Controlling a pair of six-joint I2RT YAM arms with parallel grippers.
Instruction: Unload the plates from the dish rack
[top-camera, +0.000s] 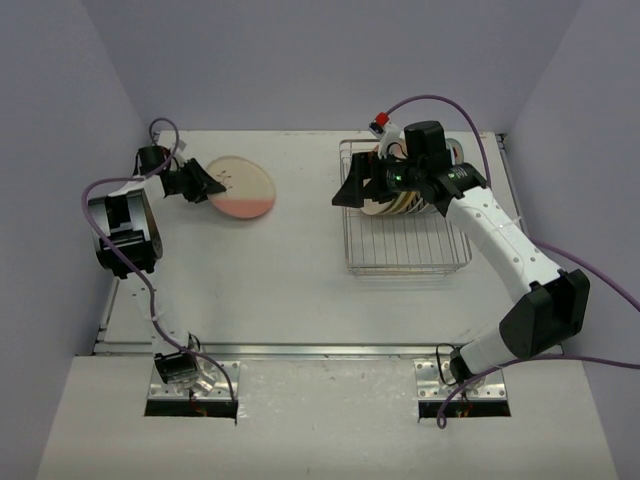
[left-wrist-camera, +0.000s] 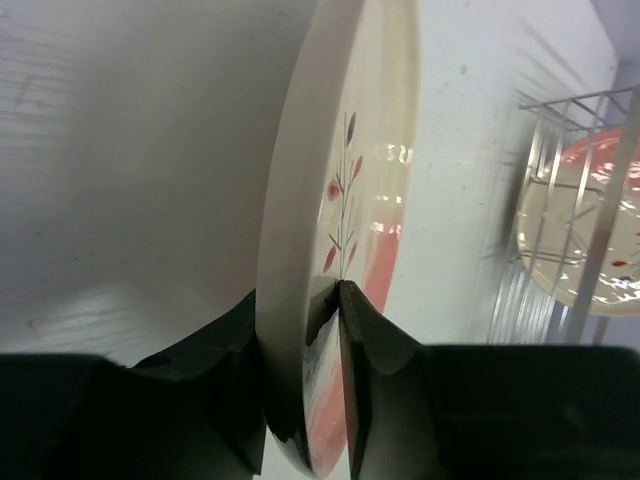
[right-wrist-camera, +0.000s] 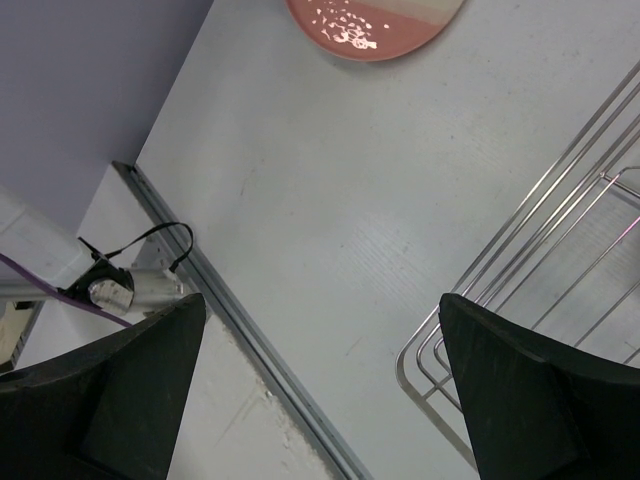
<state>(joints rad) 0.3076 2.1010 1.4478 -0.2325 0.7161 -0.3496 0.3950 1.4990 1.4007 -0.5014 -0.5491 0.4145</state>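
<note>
A cream plate with a pink rim (top-camera: 240, 187) is at the far left of the table, flat, on or just above the surface. My left gripper (top-camera: 200, 182) is shut on its left edge; in the left wrist view the fingers (left-wrist-camera: 300, 310) pinch the plate's rim (left-wrist-camera: 345, 180). The silver wire dish rack (top-camera: 405, 250) stands at the right, with several plates (top-camera: 395, 203) upright at its far end, partly hidden by my right arm. My right gripper (top-camera: 350, 190) hovers open and empty over the rack's left edge (right-wrist-camera: 520, 250); its fingers (right-wrist-camera: 320, 340) are wide apart.
The right wrist view shows the pink-rimmed plate (right-wrist-camera: 375, 25) at the top and the table's metal edge strip (right-wrist-camera: 230, 320). The left wrist view shows the rack's wires (left-wrist-camera: 560, 170) and a plate in it (left-wrist-camera: 590, 250). Lavender-grey walls enclose the table.
</note>
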